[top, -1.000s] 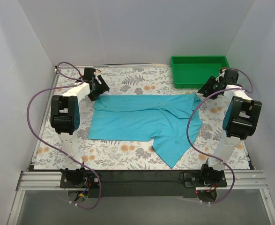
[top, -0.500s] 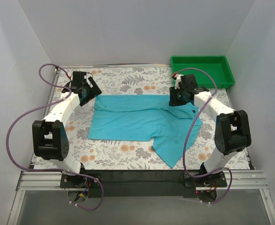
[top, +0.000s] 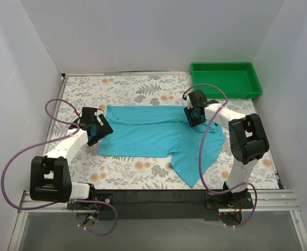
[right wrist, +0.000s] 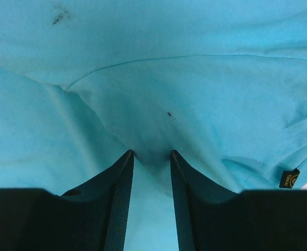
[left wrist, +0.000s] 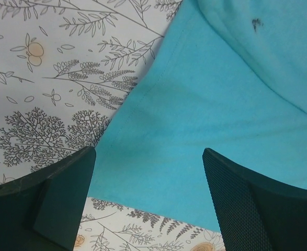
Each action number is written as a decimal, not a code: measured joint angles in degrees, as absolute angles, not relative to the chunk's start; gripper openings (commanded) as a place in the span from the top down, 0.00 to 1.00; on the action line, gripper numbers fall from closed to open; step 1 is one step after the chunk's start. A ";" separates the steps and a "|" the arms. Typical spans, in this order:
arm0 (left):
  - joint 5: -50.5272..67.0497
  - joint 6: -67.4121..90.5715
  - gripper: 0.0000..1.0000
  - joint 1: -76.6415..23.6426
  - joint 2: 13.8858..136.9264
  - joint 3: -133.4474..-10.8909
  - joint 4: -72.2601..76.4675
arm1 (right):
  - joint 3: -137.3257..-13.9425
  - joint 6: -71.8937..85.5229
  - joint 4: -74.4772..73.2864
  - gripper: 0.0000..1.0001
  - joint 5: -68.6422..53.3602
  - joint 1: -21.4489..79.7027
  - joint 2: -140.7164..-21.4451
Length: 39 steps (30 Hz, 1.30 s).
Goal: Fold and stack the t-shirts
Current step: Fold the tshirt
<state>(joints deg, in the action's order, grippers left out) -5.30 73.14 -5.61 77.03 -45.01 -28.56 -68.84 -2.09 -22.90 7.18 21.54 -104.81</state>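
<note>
**Top external: both grippers at the shirt [top: 153,133]**

Top external shows the turquoise shirt spread flat across the middle of the floral table [top: 143,89], with one flap running toward the near right. The green tray [top: 221,65] sits in the far right corner, apart from the shirt.

The left gripper [top: 97,130] is low at the shirt's left edge. In the left wrist view its fingers [left wrist: 64,188] stand wide apart, with the hem and the near left corner of the cloth between them.

The right gripper [top: 191,116] is on the shirt's far right part. In the right wrist view its fingers [right wrist: 116,198] are drawn nearly together, still parted over a raised ridge of cloth, with creases running to the tips.
</note>
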 measured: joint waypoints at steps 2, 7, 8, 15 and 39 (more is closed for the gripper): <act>-5.21 73.32 0.23 -5.93 76.42 -43.22 -27.09 | -68.90 -2.50 -23.05 0.66 7.86 21.63 -104.81; -5.41 73.32 0.24 -6.42 75.11 -39.05 -24.08 | -68.90 -3.86 -23.49 0.86 11.00 21.93 -104.84; -5.43 73.32 0.24 -6.48 74.81 -38.28 -23.64 | -68.99 -4.12 -23.64 0.88 11.97 21.93 -104.86; -5.63 73.32 0.25 -7.66 74.15 -36.10 -21.76 | -73.60 -6.24 -25.12 0.90 17.06 22.17 -105.80; -5.91 72.86 0.25 -8.97 74.54 -36.10 -20.25 | -84.64 -9.17 -25.56 0.66 17.04 19.57 -112.27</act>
